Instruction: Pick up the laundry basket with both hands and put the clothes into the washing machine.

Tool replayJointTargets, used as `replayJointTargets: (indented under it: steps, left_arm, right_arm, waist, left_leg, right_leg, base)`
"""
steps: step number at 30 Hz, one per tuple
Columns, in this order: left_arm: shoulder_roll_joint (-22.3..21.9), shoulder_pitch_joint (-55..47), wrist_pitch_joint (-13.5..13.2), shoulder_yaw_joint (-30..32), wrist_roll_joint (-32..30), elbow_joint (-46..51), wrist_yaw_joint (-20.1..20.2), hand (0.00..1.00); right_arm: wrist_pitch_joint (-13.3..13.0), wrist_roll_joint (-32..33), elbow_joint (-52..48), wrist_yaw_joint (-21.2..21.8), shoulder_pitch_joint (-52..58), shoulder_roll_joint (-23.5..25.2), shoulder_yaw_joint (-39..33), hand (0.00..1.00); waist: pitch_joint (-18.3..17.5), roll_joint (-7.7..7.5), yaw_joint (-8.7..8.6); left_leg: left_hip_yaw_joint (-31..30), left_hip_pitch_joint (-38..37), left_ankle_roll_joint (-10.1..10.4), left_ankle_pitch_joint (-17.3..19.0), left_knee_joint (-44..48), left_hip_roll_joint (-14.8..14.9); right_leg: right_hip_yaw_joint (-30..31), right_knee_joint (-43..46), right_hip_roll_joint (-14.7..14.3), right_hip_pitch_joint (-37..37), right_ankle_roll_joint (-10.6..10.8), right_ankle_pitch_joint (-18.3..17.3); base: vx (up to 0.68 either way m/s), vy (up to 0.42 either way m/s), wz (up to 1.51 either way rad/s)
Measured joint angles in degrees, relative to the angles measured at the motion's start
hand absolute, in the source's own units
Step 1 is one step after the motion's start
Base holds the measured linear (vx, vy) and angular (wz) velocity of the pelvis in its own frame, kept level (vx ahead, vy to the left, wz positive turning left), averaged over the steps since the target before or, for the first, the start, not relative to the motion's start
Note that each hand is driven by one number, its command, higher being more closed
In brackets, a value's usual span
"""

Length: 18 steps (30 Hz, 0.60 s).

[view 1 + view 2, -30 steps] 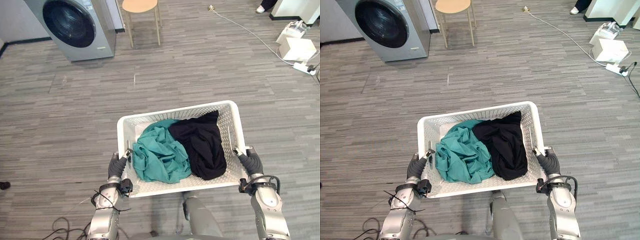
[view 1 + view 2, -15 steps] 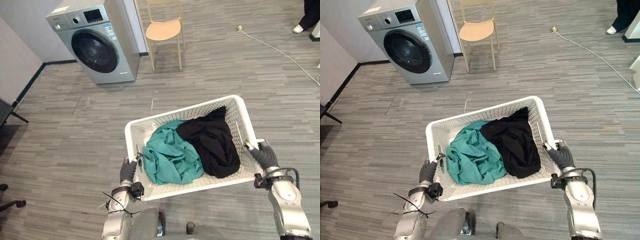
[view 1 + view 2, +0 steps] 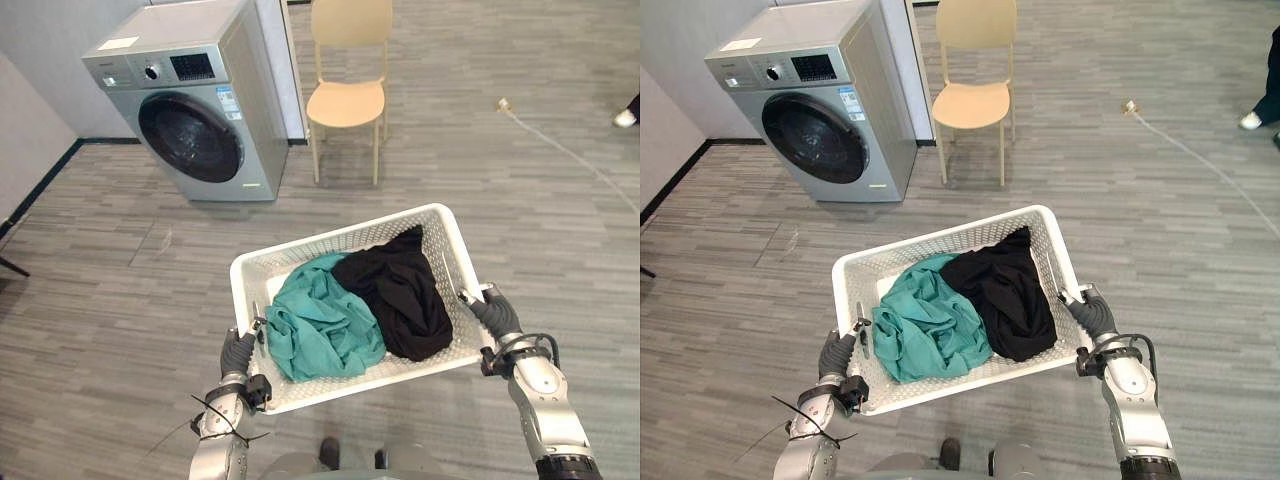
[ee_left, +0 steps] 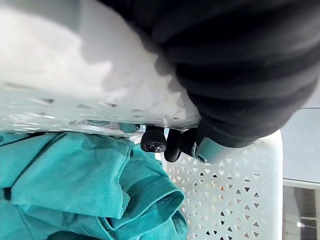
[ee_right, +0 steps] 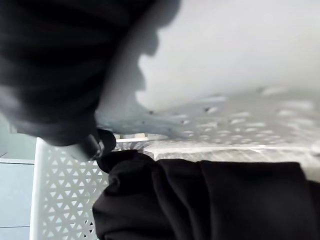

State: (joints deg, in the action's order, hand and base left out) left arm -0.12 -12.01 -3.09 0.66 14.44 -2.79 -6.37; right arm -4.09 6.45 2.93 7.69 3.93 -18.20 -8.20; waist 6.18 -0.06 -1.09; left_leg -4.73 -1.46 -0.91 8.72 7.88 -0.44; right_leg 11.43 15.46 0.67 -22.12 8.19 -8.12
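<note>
- Grey plank floor [image 3: 120,300]; silver washing machine [image 3: 195,110] at far left, door closed, pale chair [image 3: 348,90] just beside it; open floor between them and the basket.
- White laundry basket [image 3: 300,255] held off the floor, with teal garment [image 3: 320,325] and black garment [image 3: 400,295] inside.
- Left hand [image 3: 237,352] clenched over the left rim, right hand [image 3: 495,312] over the right rim.
- Since 0.5 s ago: camera shifted, both grips unchanged.

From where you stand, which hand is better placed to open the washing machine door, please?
Left, probably: the washing machine stands ahead on the left, door closed, nearer the left hand than the right hand. Both grip the rim of the laundry basket, so it would need setting down first.
</note>
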Motion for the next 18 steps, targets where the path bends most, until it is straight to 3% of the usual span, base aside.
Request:
replayJointTargets:
  steps: [1, 3, 4, 5, 6, 7, 8, 10, 11, 12, 13, 14, 15, 17, 18]
  left_arm:
    - [0.2, 0.2, 0.2, -0.3, 0.1, -0.6, 0.0, 1.00]
    - [-1.8, 0.2, 0.5, -0.8, -0.1, -0.8, 0.3, 1.00]
    - [-2.0, 0.2, 0.6, -0.8, -0.3, -1.1, 0.5, 1.00]
    - [-2.2, 0.2, 0.6, -0.9, -0.3, -1.3, 0.6, 1.00]
    - [-3.0, 0.1, 0.6, -0.9, -0.4, -1.3, 1.2, 1.00]
    - [-3.0, -0.2, 0.6, -0.9, -0.4, -1.3, 1.2, 1.00]
    - [-3.3, -1.4, 0.6, -0.8, -0.1, -1.3, 1.2, 1.00]
    - [-3.4, -2.4, 0.5, -0.7, 0.7, -1.2, 1.3, 1.00]
    - [-3.9, -2.5, 0.4, -0.3, 0.7, -0.9, 1.4, 1.00]
    - [-3.9, -2.5, 0.3, -0.2, 0.7, -0.4, 1.4, 1.00]
    - [-3.9, -2.6, 0.3, -0.2, 0.7, 0.2, 1.4, 1.00]
    - [-3.9, -2.5, 0.3, -0.2, 0.7, 0.5, 1.5, 1.00]
    - [-3.9, -2.6, 0.4, -0.2, 0.7, 0.5, 1.6, 1.00]
    - [-3.9, -2.7, 0.6, -0.5, 0.6, 0.5, 1.9, 1.00]
    - [-3.9, -3.0, 0.9, -1.1, 0.6, 0.0, 1.8, 1.00]
  right_arm:
    - [0.1, 0.1, 0.1, 0.0, 0.2, -0.5, -0.2, 1.00]
    - [0.7, 0.1, 0.1, 0.2, 0.6, -1.3, -1.7, 1.00]
    - [0.8, 0.1, -0.2, 0.4, 1.1, -1.6, -1.9, 1.00]
    - [0.8, 0.2, -0.5, 0.4, 1.5, -1.7, -2.0, 1.00]
    - [0.8, 0.5, -1.4, 0.4, 2.6, -1.6, -2.5, 1.00]
    - [0.9, 0.7, -2.1, 0.6, 3.0, -1.8, -2.5, 1.00]
    - [1.1, 0.7, -2.9, 1.3, 3.3, -2.8, -2.1, 1.00]
    - [1.3, 0.7, -3.4, 1.8, 3.4, -3.5, -1.6, 1.00]
    - [1.3, 0.7, -3.7, 1.7, 3.2, -3.5, -1.3, 1.00]
    - [1.3, 0.7, -4.3, 1.7, 3.1, -3.6, -1.3, 1.00]
    - [1.3, 0.8, -4.5, 1.7, 2.7, -3.7, -1.3, 1.00]
    - [1.5, 0.9, -4.4, 1.5, 2.5, -3.7, -1.4, 1.00]
    - [1.5, 0.9, -4.3, 1.4, 2.5, -3.8, -1.3, 1.00]
    - [1.7, 0.9, -3.4, 1.4, 2.5, -3.8, -1.4, 1.00]
    - [1.9, 0.9, -2.7, 1.3, 2.8, -4.3, -1.4, 1.00]
  waist:
    - [0.8, -0.85, -0.66]
    - [1.6, 1.46, -0.99]
    - [1.6, 1.70, -1.47]
    - [1.6, 1.90, -1.50]
    - [1.8, 2.09, -1.55]
    - [2.1, 2.23, -1.42]
    - [2.6, 2.25, -0.52]
    - [2.6, 2.78, 0.55]
    - [2.5, 2.83, 1.29]
    - [2.5, 2.78, 1.94]
    - [2.5, 2.80, 1.94]
    - [2.2, 3.16, 1.81]
    - [1.9, 3.78, 1.68]
    - [1.8, 4.24, 1.62]
    - [1.8, 4.50, 1.67]
  left_leg:
    - [-0.8, -2.1, 1.7, 3.4, 0.5, -0.4]
    - [-1.9, -2.4, 2.6, 6.3, 5.8, 2.2]
    - [-1.4, -0.4, 3.1, 6.0, 12.1, 2.4]
    - [-1.1, 1.0, 5.3, 5.6, 16.3, 2.3]
    - [-0.7, 5.2, 10.2, 3.3, 27.8, 2.5]
    - [-0.7, 7.7, 12.5, 0.6, 33.7, 2.7]
    - [-0.1, 11.4, 13.5, 0.4, 44.4, 3.6]
    - [2.2, 15.3, 12.0, 1.4, 49.9, 3.7]
    - [4.2, 17.7, 10.0, 2.6, 46.7, 3.8]
    - [5.1, 19.1, 9.3, 3.0, 41.4, 3.7]
    - [4.8, 20.2, 9.3, 3.0, 33.4, 3.4]
    - [3.3, 20.3, 9.4, 2.6, 19.7, 3.3]
    - [1.1, 20.1, 11.4, 0.9, 5.9, 3.5]
    - [-1.5, 20.6, 12.7, -0.4, -0.2, 3.4]
    - [-1.0, 20.4, 10.9, -3.0, -0.9, 3.0]
  right_leg:
    - [-0.8, 0.8, 0.8, 0.8, -0.3, 9.2]
    - [-2.8, 6.9, -1.4, 0.9, -4.5, 4.2]
    - [-4.0, 9.4, -1.2, 1.5, -6.6, 2.4]
    - [-4.6, 10.1, -1.2, 2.3, -7.1, 1.2]
    - [-6.0, 11.0, -1.0, 4.4, -8.2, -1.1]
    - [-6.3, 11.3, -1.1, 5.9, -9.2, -2.1]
    - [-6.4, 11.1, -1.9, 9.1, -11.0, -4.2]
    - [-6.1, 9.5, -1.9, 13.6, -12.5, -5.8]
    - [-5.7, 8.3, -1.4, 15.5, -12.8, -6.5]
    - [-5.3, 7.9, -0.9, 16.0, -12.4, -6.6]
    - [-5.1, 7.6, -0.4, 16.3, -12.3, -6.9]
    - [-5.1, 6.3, -0.1, 17.1, -12.3, -7.0]
    - [-5.2, 4.4, -0.3, 18.3, -12.2, -7.0]
    - [-5.1, 2.3, -0.7, 21.4, -10.3, -8.0]
    - [-5.0, 1.1, -0.6, 24.9, -8.8, -8.9]
  base:
    - [0.31, -0.223, 0.52]
    - [0.40, -0.250, 0.41]
    - [0.40, -0.237, 0.40]
    - [0.39, -0.239, 0.51]
    - [0.39, -0.237, 0.44]
    - [0.46, -0.243, 0.33]
    - [0.37, -0.162, -0.01]
    - [0.36, -0.079, -0.17]
    - [0.34, -0.039, -0.21]
    - [0.34, -0.007, -0.20]
    - [0.38, 0.018, -0.10]
    - [0.48, 0.043, 0.04]
    - [0.43, 0.055, 0.10]
    - [0.45, 0.108, 0.04]
    - [0.58, 0.216, -0.11]
